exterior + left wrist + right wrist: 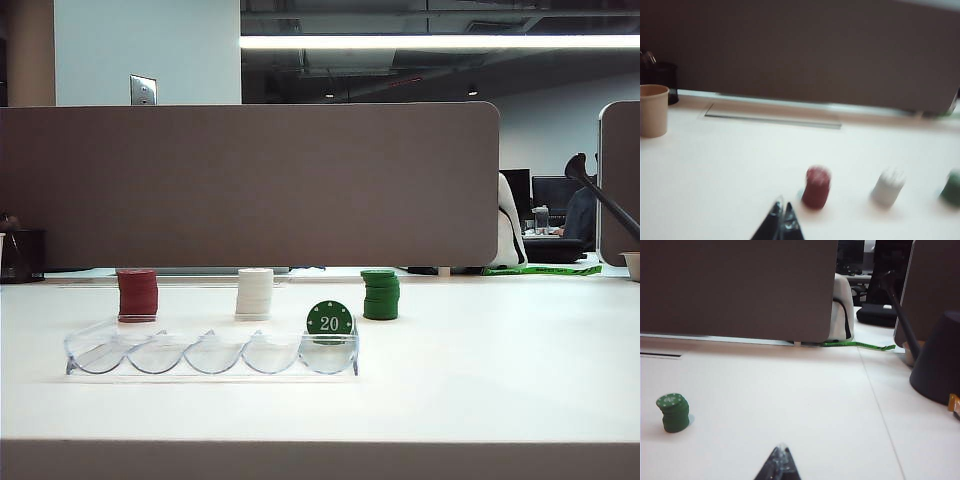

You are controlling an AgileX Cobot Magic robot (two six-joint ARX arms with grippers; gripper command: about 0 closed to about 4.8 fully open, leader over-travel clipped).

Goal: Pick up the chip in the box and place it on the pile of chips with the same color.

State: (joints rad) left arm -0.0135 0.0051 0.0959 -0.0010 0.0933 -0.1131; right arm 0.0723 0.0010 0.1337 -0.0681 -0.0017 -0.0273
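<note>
The chip (329,318), dark green with a white "20", stands on edge in the rightmost slot of the box (160,355), a long clear tray near the table's front. Just behind and to the right of it stands the pile of chips with the same color (380,294), also visible in the right wrist view (673,412) and, blurred, in the left wrist view (952,187). Neither arm shows in the exterior view. My left gripper (783,206) hangs shut and empty, short of the red stack. My right gripper (782,447) is shut and empty, well clear of the green pile.
A red stack (137,295) and a white stack (254,293) stand in a row with the green pile behind the tray. A paper cup (652,110) sits far left. A dark rounded object (940,360) stands at the right. A brown partition (250,185) backs the table.
</note>
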